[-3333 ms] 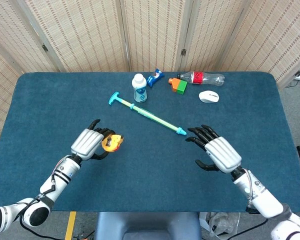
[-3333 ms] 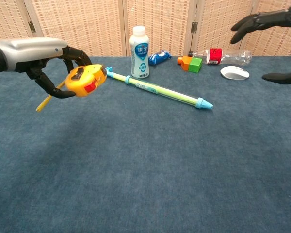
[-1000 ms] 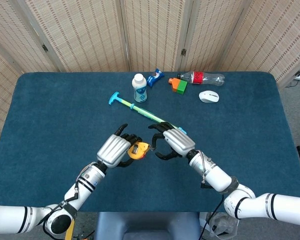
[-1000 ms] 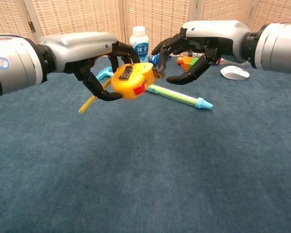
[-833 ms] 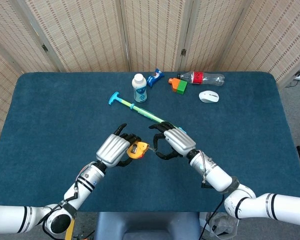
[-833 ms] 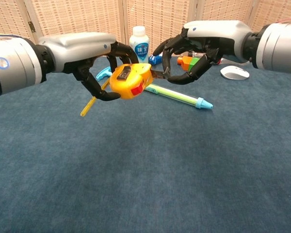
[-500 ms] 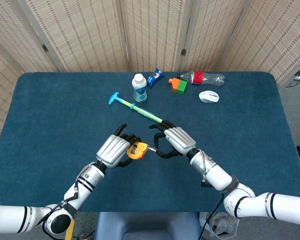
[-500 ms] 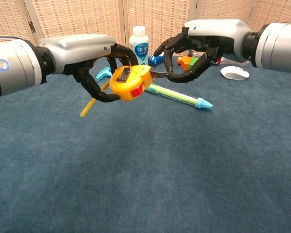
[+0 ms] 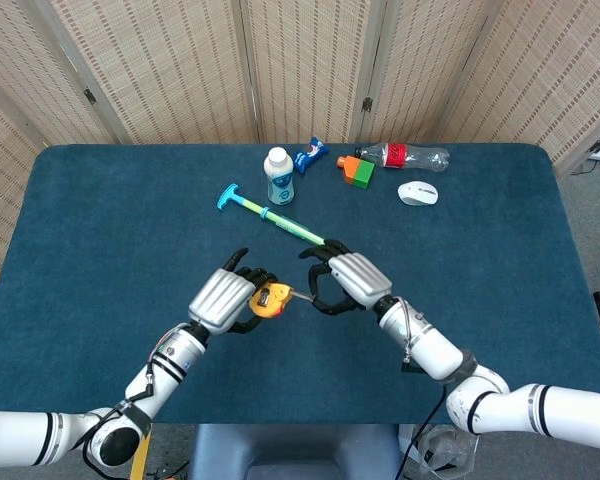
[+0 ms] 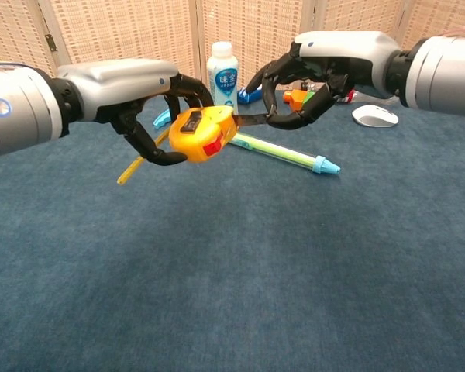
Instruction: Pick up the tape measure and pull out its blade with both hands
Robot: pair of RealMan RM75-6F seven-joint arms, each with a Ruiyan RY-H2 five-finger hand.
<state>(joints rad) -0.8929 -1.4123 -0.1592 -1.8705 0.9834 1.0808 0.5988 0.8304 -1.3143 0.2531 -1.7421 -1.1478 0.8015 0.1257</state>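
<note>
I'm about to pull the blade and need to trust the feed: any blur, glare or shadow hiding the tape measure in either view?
Head view: sharp and evenly lit, but the tape measure is small and partly hidden by the left robot hand. Chest view: the case is crisp and glare-free; the right robot hand has dark fingers, so the blade tip between them is hard to make out.

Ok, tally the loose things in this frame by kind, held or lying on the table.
Bottles: 2, a white one and a clear one
Tape measure: 1
Syringe toy: 1
Blue packet: 1
Block: 1
Mouse: 1
Total: 7
</note>
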